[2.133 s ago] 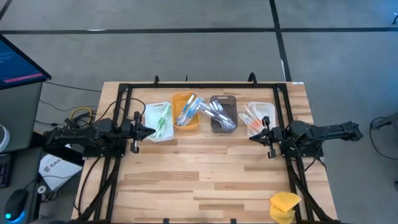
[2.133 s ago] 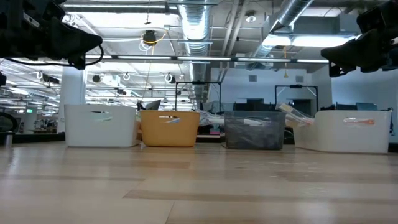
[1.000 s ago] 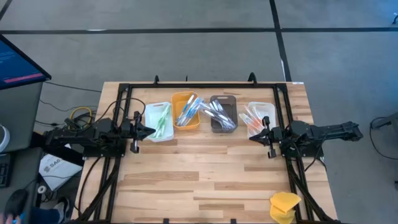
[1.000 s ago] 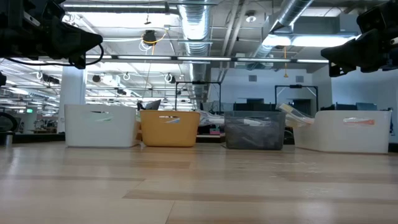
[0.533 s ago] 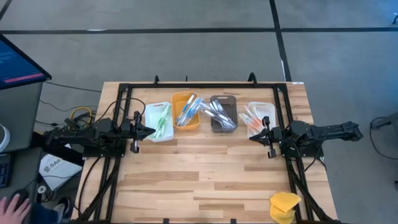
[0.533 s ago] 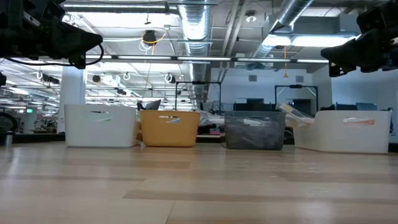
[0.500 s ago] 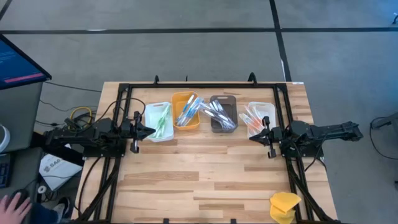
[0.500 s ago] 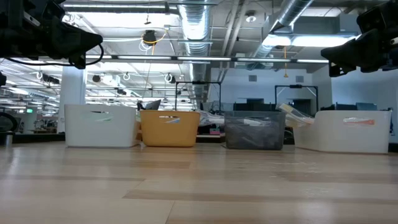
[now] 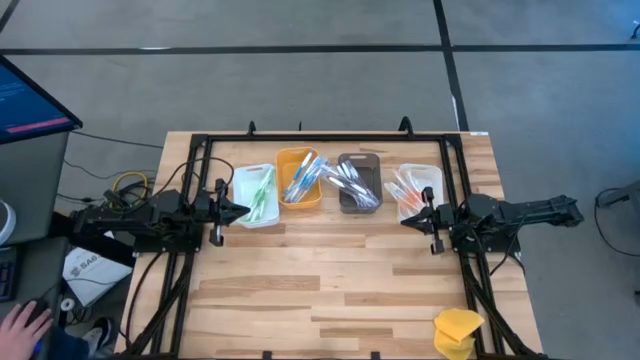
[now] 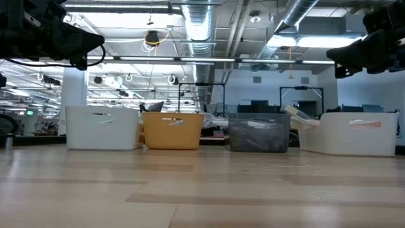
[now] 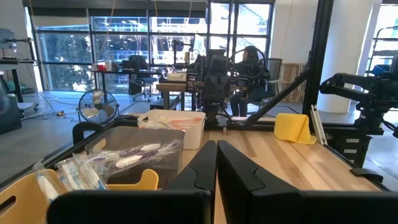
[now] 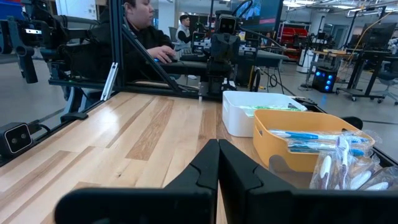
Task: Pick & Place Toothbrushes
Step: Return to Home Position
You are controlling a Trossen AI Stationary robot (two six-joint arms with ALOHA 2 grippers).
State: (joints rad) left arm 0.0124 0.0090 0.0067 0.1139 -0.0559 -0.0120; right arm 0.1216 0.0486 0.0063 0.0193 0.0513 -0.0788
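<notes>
You are looking at a sorting job that is reading as finished. Every one of the toothbrushes (image 9: 303,178) that is showing is lying inside a bin, and none is showing on the bare boards of the table (image 9: 330,270). By my judgement, only parking the arms is left.

The four bins are standing in a row toward twelve o'clock from the table's middle:
- The left white bin (image 9: 238,185) is holding the green brushes.
- The orange bin (image 9: 283,160) beside it is carrying the blue ones.
- The grey bin (image 9: 345,160) is holding a pale, greyish bundle, with one brush poking over the rim.
- The right white bin (image 9: 436,178) is holding the orange-pink ones.

The left gripper (image 9: 238,211) is hovering at nine o'clock, just beside the left white bin. Its fingers are pressing together on nothing. The right gripper (image 9: 405,221) is hovering at three o'clock, just beside the right white bin, and it is likewise pinched closed and empty.

A yellow cloth (image 9: 458,330) is sitting at the five o'clock corner, well apart from the bins. A person's hand (image 9: 20,322) is showing off the table at eight o'clock.
</notes>
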